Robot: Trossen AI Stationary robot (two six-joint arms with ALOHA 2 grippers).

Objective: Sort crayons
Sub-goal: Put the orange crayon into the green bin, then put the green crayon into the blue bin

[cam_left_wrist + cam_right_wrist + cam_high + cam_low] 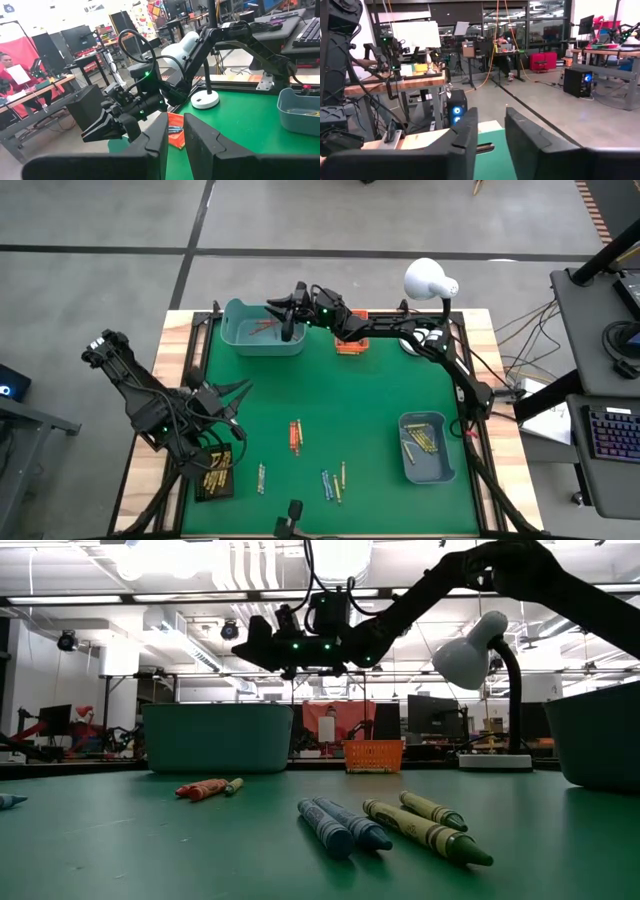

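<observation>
Crayons [296, 436] wait lower centre — right gripper [290, 308] hovers over the teal bin [240, 336] upper left, fingers parted and empty, likely just dropping one; left gripper [232, 402] idles, nearly closed.

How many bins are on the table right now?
4: a teal bin at the far left under the right gripper, a grey-blue bin near right, a small orange basket far centre, a black bin near left.

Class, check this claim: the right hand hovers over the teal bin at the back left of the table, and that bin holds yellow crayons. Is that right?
Not quite. The high view shows the right hand over the back-left teal bin, but the crayons in it are orange-red, not yellow. The yellow ones lie in other bins, at the front right and front left.
</observation>
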